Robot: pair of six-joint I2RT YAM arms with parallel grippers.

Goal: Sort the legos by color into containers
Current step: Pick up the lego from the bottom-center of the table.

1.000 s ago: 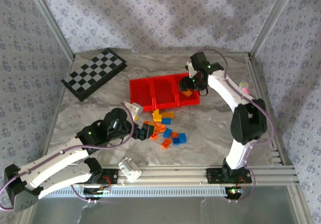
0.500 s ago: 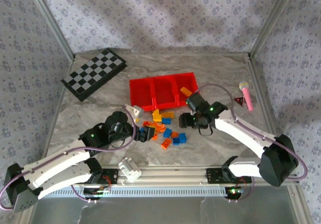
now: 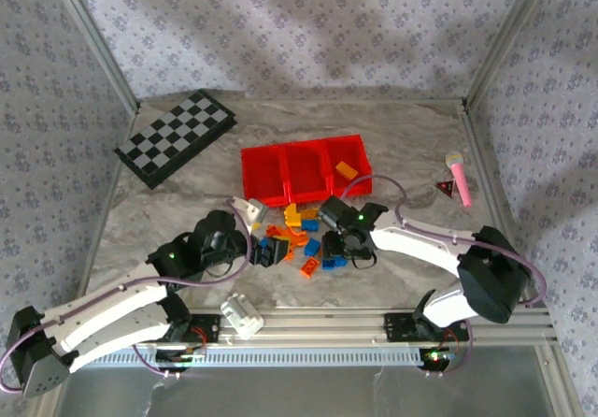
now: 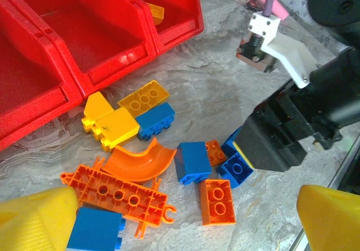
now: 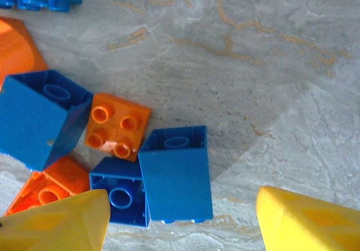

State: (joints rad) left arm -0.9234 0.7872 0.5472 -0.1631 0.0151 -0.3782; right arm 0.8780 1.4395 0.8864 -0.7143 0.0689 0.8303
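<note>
**Change of state.** One second ago the right tool (image 3: 344, 241) stood over the right compartment (image 3: 355, 189) of the red tray (image 3: 245, 174), with an orange brick at its jaws. It has since swung back toward the near edge of the surface (image 3: 411, 146). It now hangs over the legos (image 3: 304, 239) near the middle of the surface. The orange brick (image 3: 347, 169) lies in the right compartment. The jaws stand apart and empty, with a blue brick (image 5: 175, 175) on the surface below and between them.

**Meaning for the task.** One delivery appears complete and the next pick is being lined up. Most bricks remain loose on the surface just in front of the tray, and the other two compartments look empty.

**Left tool.** The left tool (image 3: 264, 249) is fully open and carries nothing. It has held its place at the left side of the pile.

**Clearances.**
- The two tools are near each other across the pile, so contact between them is the main hazard.
- The tray's near wall lies just beyond the bricks.
- Bare surface lies toward the right edge, up to the pink marker (image 3: 459, 176).
- The white block (image 3: 242, 314) sits at the near edge and the checkered board (image 3: 175, 136) at the far left corner, both well apart from the pile.
</note>
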